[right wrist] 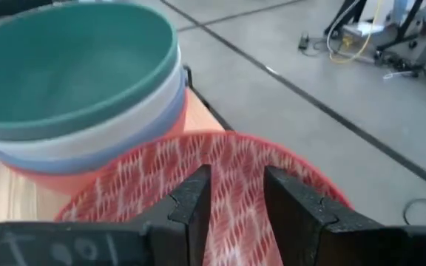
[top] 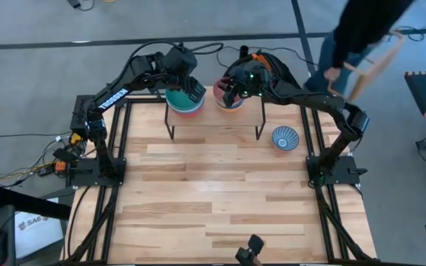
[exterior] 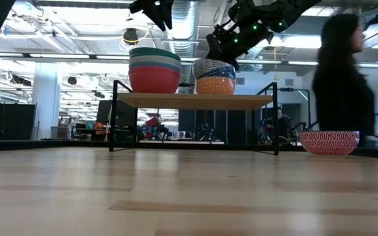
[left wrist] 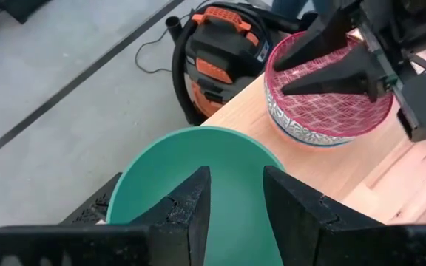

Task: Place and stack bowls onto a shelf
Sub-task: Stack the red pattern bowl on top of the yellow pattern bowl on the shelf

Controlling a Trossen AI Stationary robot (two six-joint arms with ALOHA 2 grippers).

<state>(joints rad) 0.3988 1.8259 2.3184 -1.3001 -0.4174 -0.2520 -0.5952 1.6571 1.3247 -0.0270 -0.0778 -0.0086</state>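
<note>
- Bowls: two stacks on the shelf (top: 214, 109) at the far edge of the bench (top: 220, 199).
- Left stack (exterior: 154, 70): teal bowl (left wrist: 191, 174) on top, then white and pale blue rims, orange-red bowl (exterior: 154, 81) at the bottom.
- Right stack (exterior: 214, 77): pink-patterned bowl (left wrist: 328, 92) uppermost w/ blue-and-white pattern outside, sitting in an orange/yellow patterned bowl (exterior: 215, 86). Stacks just beside each other, not clearly touching.
- One more bowl (top: 285, 138), blue-white inside, red zigzag outside in low view, on the bench just off the shelf's right end, apart from it.
- Left gripper (top: 187, 83) over the left stack; fingers (left wrist: 191, 210) apart, over the inside of the teal bowl, nothing clamped.
- Right gripper (top: 231, 90) over the right stack; fingers (right wrist: 191, 203) apart, both over the inside of the pink bowl. Can't tell if they touch the rim.
- Shelf: light wood plank, thin black legs, standing square on the bench.
- Beyond the bench: person (exterior: 343, 82) in dark clothes at far right; orange-black shop vac (left wrist: 224, 52) on the floor behind the shelf.
</note>
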